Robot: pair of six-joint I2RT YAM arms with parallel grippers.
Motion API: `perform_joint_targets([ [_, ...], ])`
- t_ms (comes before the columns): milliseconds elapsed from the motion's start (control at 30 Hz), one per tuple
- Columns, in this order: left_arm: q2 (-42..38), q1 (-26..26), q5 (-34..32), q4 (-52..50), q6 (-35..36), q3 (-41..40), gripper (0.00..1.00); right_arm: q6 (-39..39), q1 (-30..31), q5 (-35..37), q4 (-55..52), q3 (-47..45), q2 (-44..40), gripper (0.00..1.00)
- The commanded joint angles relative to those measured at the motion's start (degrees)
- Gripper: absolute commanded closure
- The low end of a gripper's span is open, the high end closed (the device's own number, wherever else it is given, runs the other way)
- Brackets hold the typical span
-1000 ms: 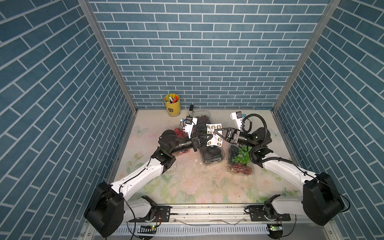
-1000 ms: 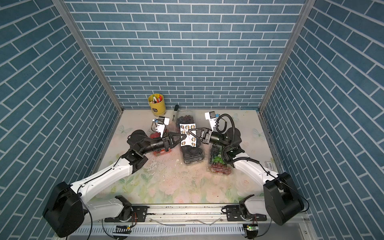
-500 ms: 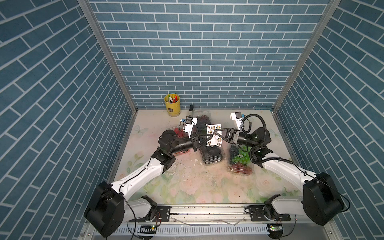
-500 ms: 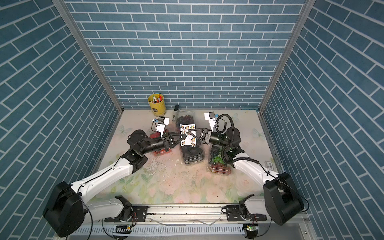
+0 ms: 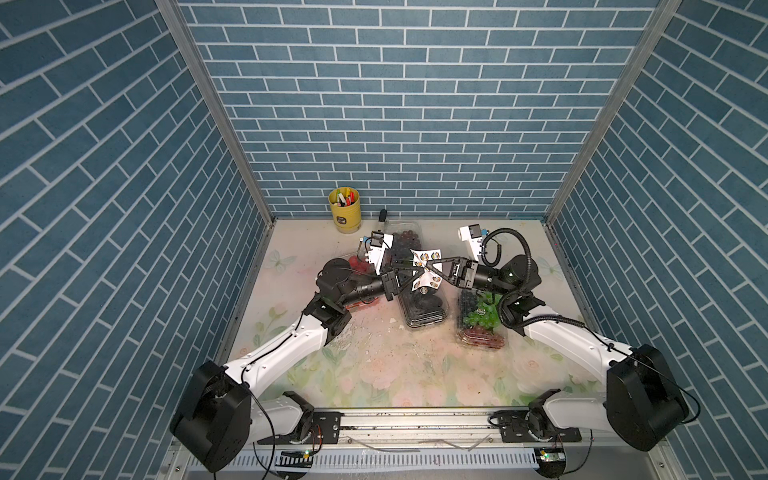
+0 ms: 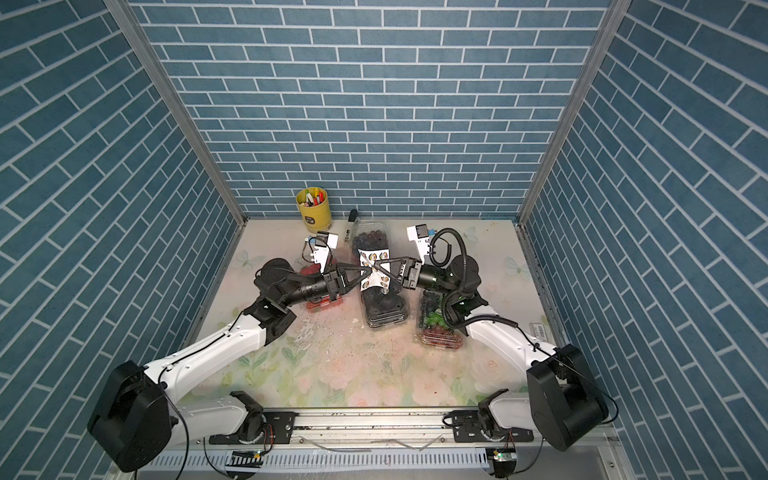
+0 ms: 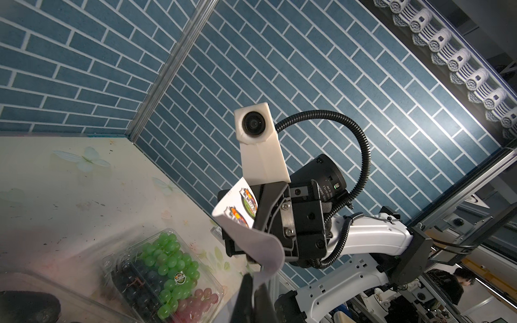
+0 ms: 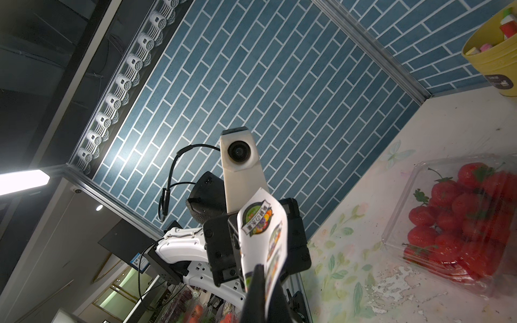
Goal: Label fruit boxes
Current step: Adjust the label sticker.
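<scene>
Sticker sheet (image 5: 428,254) is held aloft between the two arms. The left gripper (image 5: 422,272) is clamped tight on it from one side, and the right gripper (image 5: 417,262) is closed on it from the other, just above the black fruit box (image 5: 424,309) at the middle of the table (image 5: 374,365). The purple grape box (image 5: 405,239) is set behind that box. The strawberry box (image 8: 461,223) is partly hidden under the left arm. The mixed grape box (image 7: 165,268), already stickered, is placed under the right arm.
</scene>
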Motion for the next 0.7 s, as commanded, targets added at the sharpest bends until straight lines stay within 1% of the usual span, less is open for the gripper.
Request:
perform_joint_targets([
  [0,-0.78,1.07,-0.34,4.66,-0.76,-0.01,1.00,-2.42,0.33,-0.67,-2.76,1.36,-0.56,1.00],
  [300,-1.59,1.07,0.25,5.43,-0.79,-0.67,1.00,-3.16,0.38,-0.26,-4.34,1.95,-0.07,1.00],
  [500,-0.51,1.07,1.15,8.90,-2.82,-0.59,1.00,-4.34,0.44,-0.13,-7.42,2.40,-0.03,1.00],
  [667,-0.62,1.08,0.81,7.92,-2.37,-0.29,1.00,-4.88,0.42,-0.55,-8.38,3.01,0.12,1.00],
])
